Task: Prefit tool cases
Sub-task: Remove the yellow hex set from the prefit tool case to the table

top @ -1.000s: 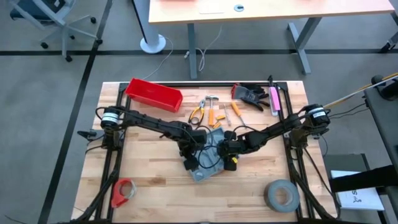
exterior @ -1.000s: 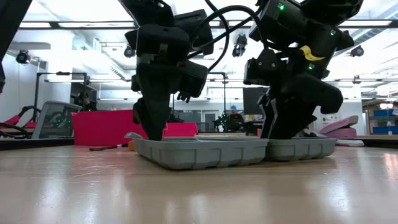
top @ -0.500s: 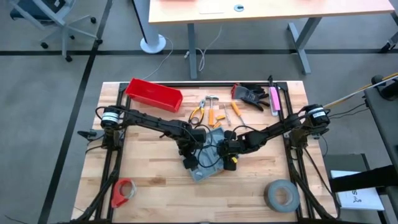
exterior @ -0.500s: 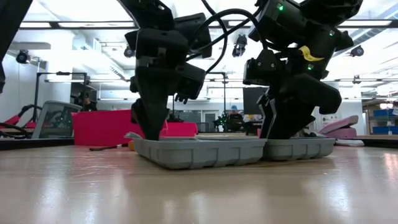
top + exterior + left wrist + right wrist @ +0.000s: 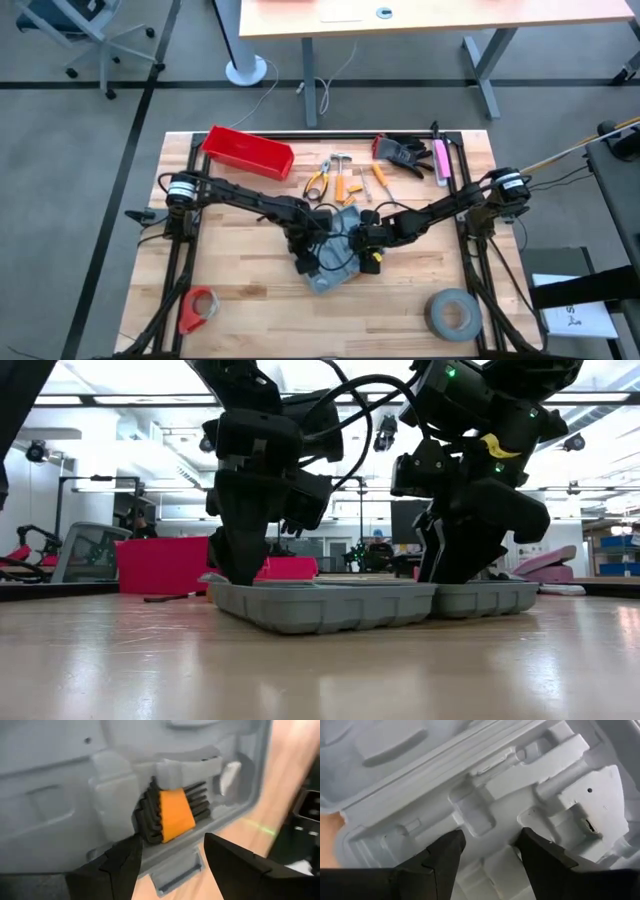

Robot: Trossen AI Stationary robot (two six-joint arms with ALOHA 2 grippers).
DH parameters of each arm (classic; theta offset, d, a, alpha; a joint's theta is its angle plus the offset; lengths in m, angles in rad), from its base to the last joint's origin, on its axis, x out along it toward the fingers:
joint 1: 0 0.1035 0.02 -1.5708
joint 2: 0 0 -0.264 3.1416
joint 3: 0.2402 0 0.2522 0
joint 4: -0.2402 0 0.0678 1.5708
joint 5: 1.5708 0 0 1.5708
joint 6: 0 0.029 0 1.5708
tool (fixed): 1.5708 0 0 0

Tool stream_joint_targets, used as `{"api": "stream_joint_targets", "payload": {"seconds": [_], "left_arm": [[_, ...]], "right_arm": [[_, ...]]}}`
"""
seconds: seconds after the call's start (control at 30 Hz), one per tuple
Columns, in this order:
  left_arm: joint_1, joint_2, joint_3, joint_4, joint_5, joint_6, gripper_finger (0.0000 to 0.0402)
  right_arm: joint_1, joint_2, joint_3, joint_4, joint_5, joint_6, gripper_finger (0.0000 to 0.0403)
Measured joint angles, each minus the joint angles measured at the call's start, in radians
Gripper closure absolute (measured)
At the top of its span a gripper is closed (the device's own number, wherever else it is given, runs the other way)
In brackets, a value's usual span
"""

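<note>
The wooden table (image 5: 240, 270) carries everything, with a dark arm reaching in from each side toward its middle. The open tool case (image 5: 335, 262) lies flat near the table's centre, grey moulded recesses facing up; in the low view it shows as two shallow grey trays (image 5: 320, 605) side by side on the table top.

The left pincer (image 5: 305, 262) stands over the case's left part, its fingers (image 5: 117, 865) apart and not closed on anything. Just ahead of them in the left wrist view, a set of black hex keys in an orange holder (image 5: 172, 815) sits in a recess near the case's edge, beside a latch tab (image 5: 177, 870).

The right pincer (image 5: 362, 240) is down over the case's right half. Its fingers (image 5: 445, 855) are spread, with only bare moulded recesses between them; it holds nothing.

Toward the far left of the table lies a red bin (image 5: 246, 152). A grey tape roll (image 5: 453, 314) rests at the near right corner and a smaller red tape roll (image 5: 197, 308) at the near left corner. Behind the case lie loose hand tools with orange handles (image 5: 340, 180), and farther right a black and red glove (image 5: 400, 152) beside a pink tool (image 5: 440, 160).
</note>
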Motion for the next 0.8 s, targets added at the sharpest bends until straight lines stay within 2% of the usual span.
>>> {"api": "stream_joint_targets", "payload": {"seconds": [0.1, 0.43, 0.8], "left_arm": [[-0.006, 0.006, -0.003, 0.06, 0.042, -0.015, 0.0181], [-0.012, 0.006, -0.011, 0.197, 0.041, -0.037, 0.0198], [-0.025, 0.008, -0.044, 0.226, 0.092, -0.055, 0.0208]], "right_arm": [[-0.003, -0.001, 0.0, -0.006, -0.003, 0.0, 0.022], [-0.007, -0.001, -0.001, -0.003, -0.005, 0.013, 0.022], [-0.008, 0.001, 0.0, 0.005, -0.003, 0.013, 0.022]]}}
